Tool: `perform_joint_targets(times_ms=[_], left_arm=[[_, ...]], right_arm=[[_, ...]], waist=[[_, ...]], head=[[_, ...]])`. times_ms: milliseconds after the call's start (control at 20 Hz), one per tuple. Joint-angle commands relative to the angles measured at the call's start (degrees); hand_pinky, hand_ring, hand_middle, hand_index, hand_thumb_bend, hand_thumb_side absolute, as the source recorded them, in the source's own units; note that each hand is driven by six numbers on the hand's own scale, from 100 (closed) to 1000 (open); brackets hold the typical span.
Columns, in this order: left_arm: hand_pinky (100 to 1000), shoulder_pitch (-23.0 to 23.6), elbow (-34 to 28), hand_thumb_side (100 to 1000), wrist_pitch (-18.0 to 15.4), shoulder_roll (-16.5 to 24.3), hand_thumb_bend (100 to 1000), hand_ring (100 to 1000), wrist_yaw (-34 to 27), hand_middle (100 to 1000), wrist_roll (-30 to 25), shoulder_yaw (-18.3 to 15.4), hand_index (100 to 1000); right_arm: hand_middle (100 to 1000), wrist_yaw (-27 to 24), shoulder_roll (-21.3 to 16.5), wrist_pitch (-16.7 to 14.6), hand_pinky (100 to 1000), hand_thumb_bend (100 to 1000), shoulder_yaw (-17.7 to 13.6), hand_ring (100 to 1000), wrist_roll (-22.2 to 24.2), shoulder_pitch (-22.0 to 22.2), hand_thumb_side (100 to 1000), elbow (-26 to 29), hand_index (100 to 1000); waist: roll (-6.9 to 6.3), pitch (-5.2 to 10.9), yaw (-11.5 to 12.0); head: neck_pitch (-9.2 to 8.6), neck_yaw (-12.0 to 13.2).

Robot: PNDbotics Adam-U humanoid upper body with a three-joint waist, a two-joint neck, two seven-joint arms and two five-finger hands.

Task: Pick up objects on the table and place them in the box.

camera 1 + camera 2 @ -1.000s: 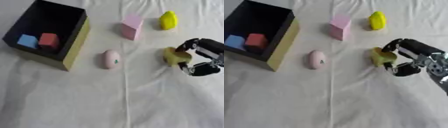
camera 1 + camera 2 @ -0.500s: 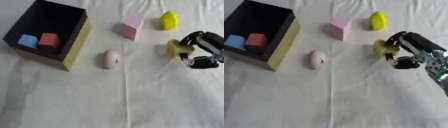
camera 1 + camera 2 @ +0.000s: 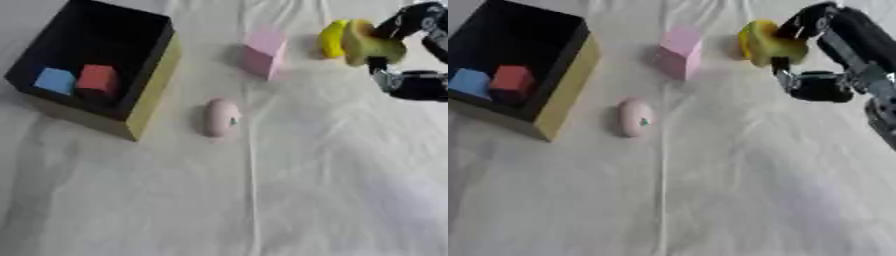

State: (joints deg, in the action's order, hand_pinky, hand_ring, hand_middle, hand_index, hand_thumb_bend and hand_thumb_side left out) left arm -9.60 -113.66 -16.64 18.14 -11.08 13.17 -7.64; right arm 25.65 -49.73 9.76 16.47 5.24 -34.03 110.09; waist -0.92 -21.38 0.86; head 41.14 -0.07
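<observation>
right robot hand (image 3: 404, 45) | holding olive-yellow block (image 3: 367, 44) | now lifted off desk | next: black open box (image 3: 131, 90)

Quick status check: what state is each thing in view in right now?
Box: open, upright.
Blue block: inside the box.
Red block: inside the box, beside the blue one.
Pink egg-shaped object: lying on the cloth.
Pink block: on the cloth.
Bright yellow object: on the cloth.
Olive-yellow object: held.
Right robot hand: curled round it.
</observation>
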Motion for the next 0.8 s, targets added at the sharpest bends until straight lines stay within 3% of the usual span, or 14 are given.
perform_joint_targets(times_ms=[50,200,400,650,800], left_arm=[[709,-0.2,-0.9,584,-0.3,1.6,370,668,0.0,624,-0.2,-0.2,795],[709,-0.5,-0.9,580,-0.3,1.8,372,669,-0.2,625,-0.5,0.2,794],[709,-1.3,-0.9,566,-0.8,2.3,376,671,-0.8,627,-1.1,0.6,794],[709,-3.4,-0.9,518,-3.1,3.6,398,675,-1.6,633,-1.6,0.9,796],[710,-6.0,-0.9,470,-6.1,5.2,426,679,-2.5,639,-1.9,1.3,797]], right_arm=[[434,-0.5,-2.4,-1.4,725,100,-0.3,593,3.2,-4.4,100,4.1,555],[435,-1.6,1.0,-2.6,723,100,1.7,590,7.9,-11.7,100,4.4,556],[432,-1.5,9.3,-2.6,721,100,4.6,585,12.9,-21.4,100,-0.2,554],[431,2.5,19.5,-4.5,719,100,6.9,582,14.2,-29.0,100,-9.9,553],[432,6.3,24.2,-6.3,719,100,7.7,583,13.6,-31.7,100,-16.0,553]], waist=[[0.65,1.0,0.1],[0.81,1.28,0.4],[0.87,1.44,1.6],[0.97,1.13,4.4],[1.15,1.25,7.1]], head=[[0.17,-0.1],[0.29,-1.0],[0.25,-2.4],[-0.26,-6.0],[-0.4,-9.0]])
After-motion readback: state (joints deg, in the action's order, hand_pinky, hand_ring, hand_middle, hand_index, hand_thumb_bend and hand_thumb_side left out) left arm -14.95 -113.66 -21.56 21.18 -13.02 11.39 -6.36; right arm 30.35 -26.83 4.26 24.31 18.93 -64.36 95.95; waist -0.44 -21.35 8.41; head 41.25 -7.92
